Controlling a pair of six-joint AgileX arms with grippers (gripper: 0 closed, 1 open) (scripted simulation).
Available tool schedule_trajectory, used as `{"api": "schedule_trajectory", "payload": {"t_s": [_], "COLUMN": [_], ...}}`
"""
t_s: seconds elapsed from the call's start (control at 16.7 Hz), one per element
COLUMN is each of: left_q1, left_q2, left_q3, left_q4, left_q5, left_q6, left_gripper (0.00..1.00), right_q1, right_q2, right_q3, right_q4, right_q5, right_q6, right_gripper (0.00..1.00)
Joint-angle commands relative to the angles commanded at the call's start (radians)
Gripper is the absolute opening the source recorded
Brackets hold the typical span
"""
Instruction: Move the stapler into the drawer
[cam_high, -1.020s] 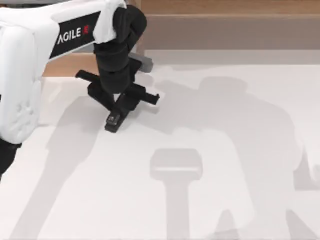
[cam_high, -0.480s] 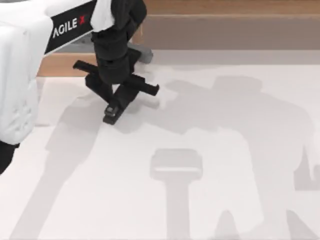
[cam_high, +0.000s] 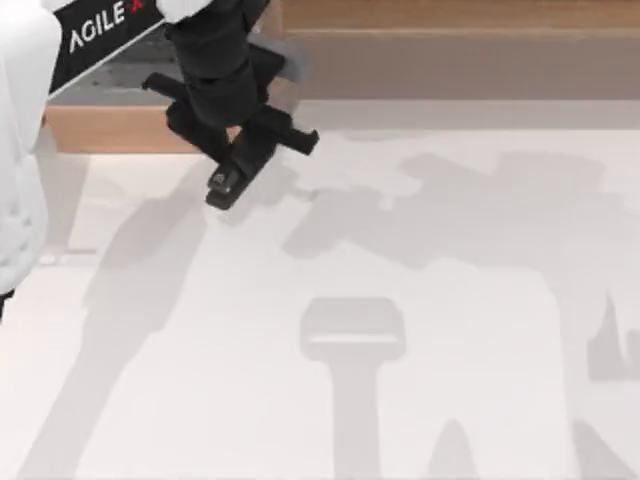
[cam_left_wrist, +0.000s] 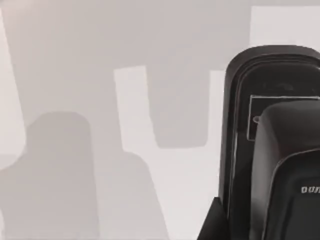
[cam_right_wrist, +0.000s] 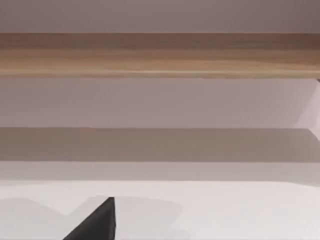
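Fingers (cam_high: 232, 172) of L arm clamped on stapler (cam_high: 224, 186) | just before drawer (cam_high: 110, 130) front

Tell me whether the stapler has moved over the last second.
Yes. Held in the left gripper, the stapler has shifted toward the top view's far edge, closer to the drawer and its wooden front.

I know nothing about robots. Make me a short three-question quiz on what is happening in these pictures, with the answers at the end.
1. True or false: the left pincer holds the stapler.
2. The stapler sits nearest which side of the top view? A) left B) right
3. Fill in: the drawer has a light ____ front panel.

Key: 1 true. 2 A. 3 wooden.
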Motion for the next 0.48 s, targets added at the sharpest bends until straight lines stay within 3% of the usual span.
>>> {"api": "schedule_trajectory", "payload": {"t_s": [0.24, 0.48], "left_q1": [0.066, 0.228], "left_q2": [-0.208, -0.351], "left_q3": [0.101, 0.206], "left_q4": [-0.029, -0.032], "left_q5": [0.035, 0.061], "left_q6": [0.17, 0.327], "left_gripper": [0.0, 0.0], "right_q1": [0.0, 0.0], "right_q2": [0.0, 0.0], "right_q3": [0.0, 0.0], "right_q4": [0.0, 0.0], "right_q5": [0.0, 0.0], "right_q6": [0.0, 0.0], "right_gripper": [1.0, 1.0]}}
